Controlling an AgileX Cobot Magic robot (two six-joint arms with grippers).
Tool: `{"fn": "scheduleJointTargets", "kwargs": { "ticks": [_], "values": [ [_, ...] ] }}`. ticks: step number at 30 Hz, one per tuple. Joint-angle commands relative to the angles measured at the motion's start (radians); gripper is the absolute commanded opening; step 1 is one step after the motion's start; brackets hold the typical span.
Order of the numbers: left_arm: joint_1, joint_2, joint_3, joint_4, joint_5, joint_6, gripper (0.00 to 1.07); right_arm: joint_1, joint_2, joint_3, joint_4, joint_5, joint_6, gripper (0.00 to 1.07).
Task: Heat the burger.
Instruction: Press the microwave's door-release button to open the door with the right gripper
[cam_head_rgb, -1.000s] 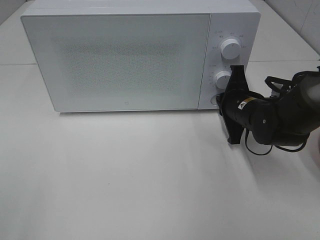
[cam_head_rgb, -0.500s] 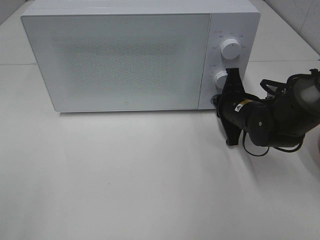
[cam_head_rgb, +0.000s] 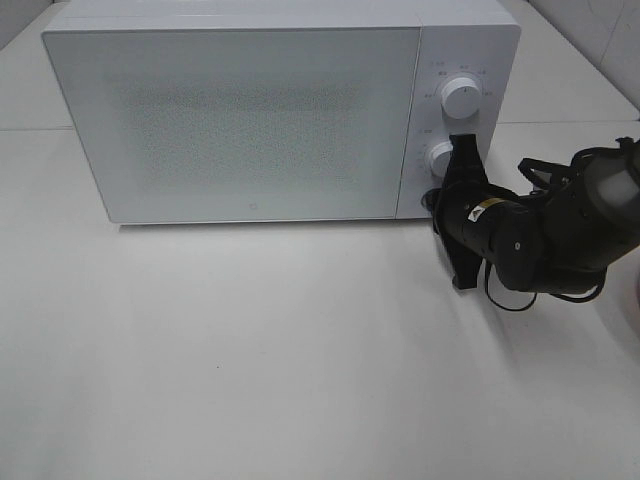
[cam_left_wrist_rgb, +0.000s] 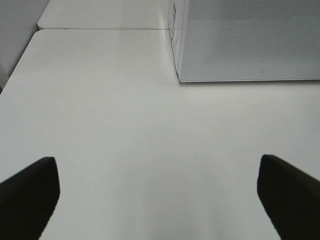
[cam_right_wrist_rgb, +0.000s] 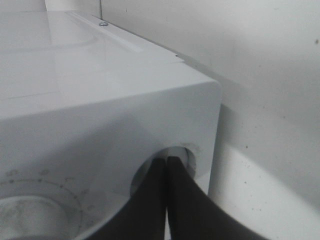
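Edged left onto lower button (cam_right_wrist_rgb: 189, 154) of microwave (cam_head_rgb: 470, 40): right gripper (cam_right_wrist_rgb: 166, 161), fingers (cam_right_wrist_rgb: 150, 200) pinched together, holding nothing. Left gripper (cam_left_wrist_rgb: 160, 195) spread wide, empty. Burger out of view, door (cam_head_rgb: 240, 120) shut. Likely early: loading, heating left.

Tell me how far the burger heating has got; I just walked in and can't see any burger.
Done: nothing provable; the microwave door is closed and no burger shows. In hand: the right gripper, shut, has its tips at the round button below the two dials; the left gripper hangs open over the table. Left: unclear, since the door hides whether the burger is inside.
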Motion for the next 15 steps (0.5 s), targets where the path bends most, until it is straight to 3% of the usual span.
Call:
{"fn": "scheduleJointTargets", "kwargs": {
  "ticks": [1,15],
  "values": [
    [-0.005,-0.017,0.001,-0.001,-0.007,-0.005,1.05,-0.015,-0.006,-0.045,0.023,-0.164,-0.028,0.0],
    [-0.005,-0.017,0.001,0.0,-0.007,-0.005,1.05,-0.042,0.005,-0.157,0.038,-0.132,-0.054,0.0]
  ]
}}
